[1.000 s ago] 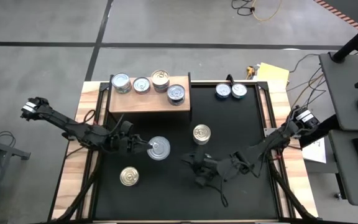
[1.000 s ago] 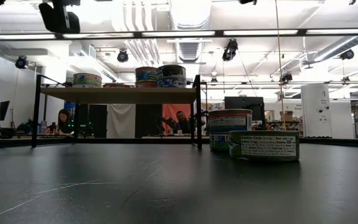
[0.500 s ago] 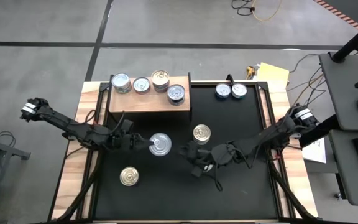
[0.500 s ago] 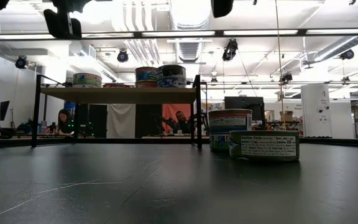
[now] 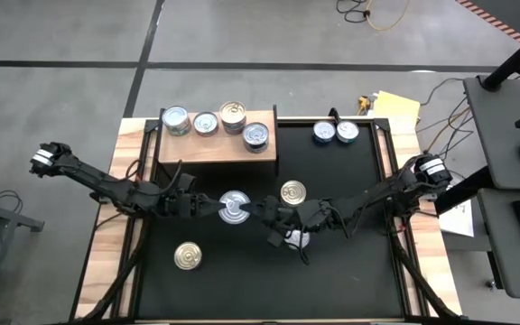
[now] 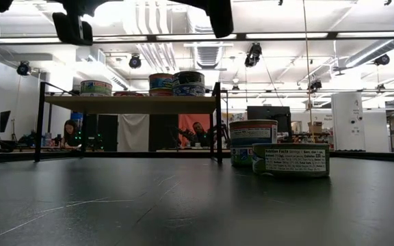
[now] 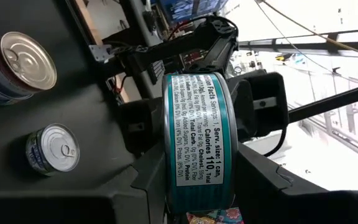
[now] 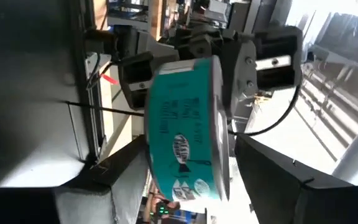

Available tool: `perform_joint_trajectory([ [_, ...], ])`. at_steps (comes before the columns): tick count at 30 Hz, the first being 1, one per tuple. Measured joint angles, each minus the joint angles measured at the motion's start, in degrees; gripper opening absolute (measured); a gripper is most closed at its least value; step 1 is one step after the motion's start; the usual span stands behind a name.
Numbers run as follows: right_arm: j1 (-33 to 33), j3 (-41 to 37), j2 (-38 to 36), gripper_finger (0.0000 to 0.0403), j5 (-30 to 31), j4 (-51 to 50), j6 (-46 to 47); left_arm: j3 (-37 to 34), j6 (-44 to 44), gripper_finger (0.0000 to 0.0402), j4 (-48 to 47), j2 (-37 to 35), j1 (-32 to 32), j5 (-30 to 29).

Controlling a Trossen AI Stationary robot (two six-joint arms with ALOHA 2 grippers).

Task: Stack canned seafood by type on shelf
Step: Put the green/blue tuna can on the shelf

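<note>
The teal-labelled can (image 5: 234,207) is held clear of the worktop (image 5: 350,271), near its centre and in front of the shelf (image 5: 217,149). Its silver top faces up in the high view. The wrist views show its flat round faces between the fingers, so its short axis runs across the line joining the two arms.

The left gripper (image 5: 213,207) is clamped on this can, one finger against each flat face. The right gripper (image 5: 264,214) faces it from the opposite side. Its fingers stand apart, one on each side of the can's far edge, with a gap visible between finger and can; no contact is confirmed.

The can therefore lies directly between the two grippers, held by the left and straddled by the right. This reads as a handover to the right arm. The coming move depends on the right gripper closing along the same axis before the left lets go.

The shelf carries cans in four piles on its top, some two high. A gold-topped can (image 5: 292,193) stands just beyond the right gripper.
</note>
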Motion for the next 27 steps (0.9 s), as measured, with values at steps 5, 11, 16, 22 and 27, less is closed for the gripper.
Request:
perform_joint_trajectory([
  [5,-0.13,0.97,1.63,0.0188,-0.03,0.04,-2.61,-0.01,-0.90,0.0127,0.97,1.27,0.07,0.25],
  [11,-0.12,2.06,2.68,0.0129,0.42,0.12,-3.87,0.00,3.01,0.0195,0.82,0.72,0.07,0.08],
  [16,-0.15,2.70,2.71,0.0129,0.77,0.40,-3.49,0.57,10.56,0.0252,0.47,-0.67,0.09,0.12],
  [22,-0.11,2.77,1.56,0.0129,4.83,4.29,-2.98,2.42,25.91,0.0280,-4.71,-5.15,0.26,-0.43],
  [27,-0.65,2.75,-0.16,0.0129,6.99,9.31,2.93,6.55,37.11,0.0283,-22.92,-9.79,0.37,-3.05],
])
